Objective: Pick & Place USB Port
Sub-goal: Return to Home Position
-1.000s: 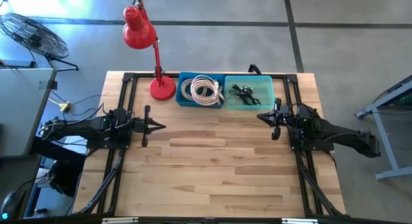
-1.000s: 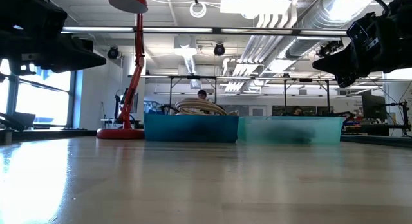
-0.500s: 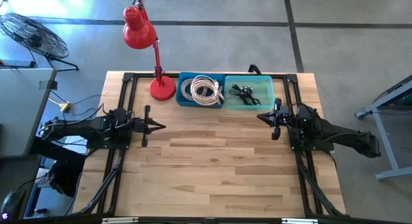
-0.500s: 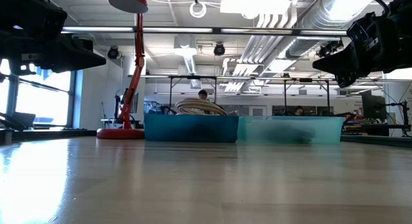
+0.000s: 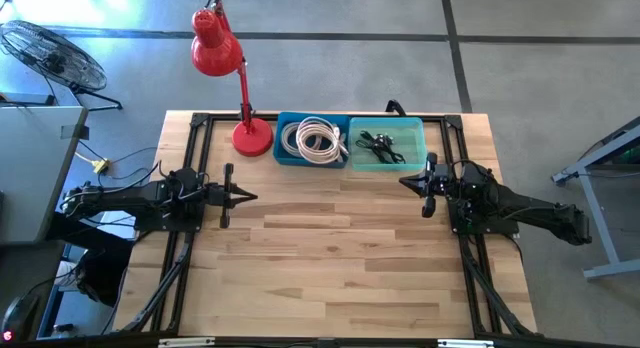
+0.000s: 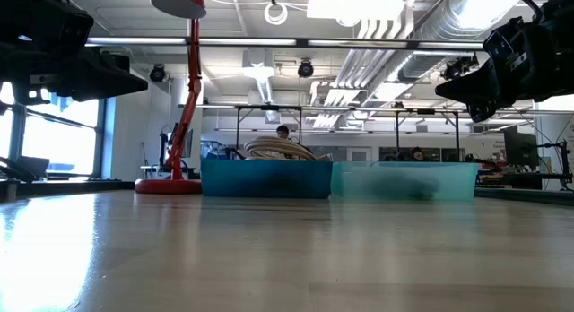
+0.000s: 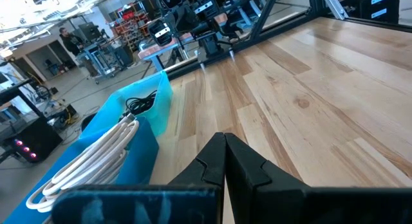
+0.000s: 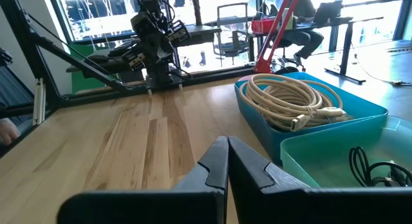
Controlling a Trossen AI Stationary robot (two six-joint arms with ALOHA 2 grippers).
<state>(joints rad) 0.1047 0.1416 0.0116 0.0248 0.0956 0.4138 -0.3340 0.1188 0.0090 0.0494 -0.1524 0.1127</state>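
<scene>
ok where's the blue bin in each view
High view: blue bin at the far edge of the table, between lamp base and green bin.
Low view: left of centre, beside the green bin.
Left wrist view: nearer than the green bin.
Right wrist view: beyond the green bin.
Shared landmark: the pale cable coiled inside it, in all four views.

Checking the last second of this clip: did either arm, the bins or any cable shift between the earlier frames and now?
Nothing visibly changed. The left gripper and the right gripper are shut and empty at their own sides of the table, tips facing each other, as before. The beige cable is still coiled in the blue bin, the black cable is still in the green bin, and the red lamp stands beside them.
</scene>
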